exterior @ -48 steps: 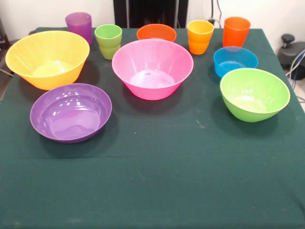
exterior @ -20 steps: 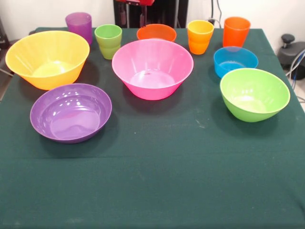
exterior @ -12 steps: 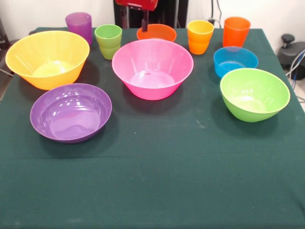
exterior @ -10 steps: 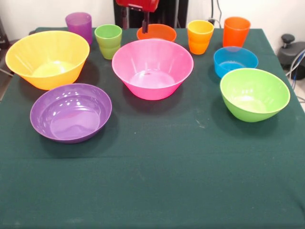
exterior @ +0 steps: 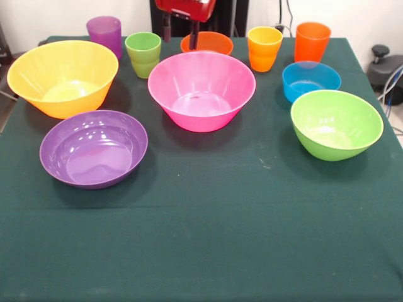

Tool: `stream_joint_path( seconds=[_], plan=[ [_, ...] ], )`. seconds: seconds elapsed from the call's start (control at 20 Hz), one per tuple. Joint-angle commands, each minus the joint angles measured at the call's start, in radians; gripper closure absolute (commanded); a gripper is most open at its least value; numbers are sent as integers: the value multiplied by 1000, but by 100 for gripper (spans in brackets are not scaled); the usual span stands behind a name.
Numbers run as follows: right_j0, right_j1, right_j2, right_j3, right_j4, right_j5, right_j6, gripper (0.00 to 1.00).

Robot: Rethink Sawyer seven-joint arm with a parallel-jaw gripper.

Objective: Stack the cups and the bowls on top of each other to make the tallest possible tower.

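Every piece stands alone on the green cloth, and no tower shows. The large bowls are yellow [exterior: 63, 78], purple [exterior: 93, 149], pink [exterior: 201, 91] and light green [exterior: 336, 124]. The smaller bowls are blue [exterior: 311, 80] and orange [exterior: 211, 43]. Along the far edge stand the cups: purple [exterior: 104, 33], light green [exterior: 143, 54], yellow-orange [exterior: 264, 48] and orange [exterior: 312, 41]. My red gripper [exterior: 181, 34] hangs at the top edge, open and holding nothing. It is just left of the orange bowl and behind the pink bowl's far rim.
A black device [exterior: 384, 66] with cables sits off the table at the right edge. The near half of the green cloth [exterior: 208, 239] carries no objects. A dark pedestal stands behind the far table edge.
My gripper has come down into view from the top edge, its two black fingers now showing beside the orange bowl. No cup or bowl has moved.
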Motion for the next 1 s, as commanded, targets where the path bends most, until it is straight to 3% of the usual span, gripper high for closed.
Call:
stream_joint_path(
  seconds=[0.05,0.3,0.8,1.0],
  plan=[
    [39,38,20,-78,59,-7,199,0],
    [44,20,10,-41,88,-16,262,0],
    [157,58,-124,-7,200,-49,456,0],
    [167,73,-124,10,203,-73,489,0]
  ],
)
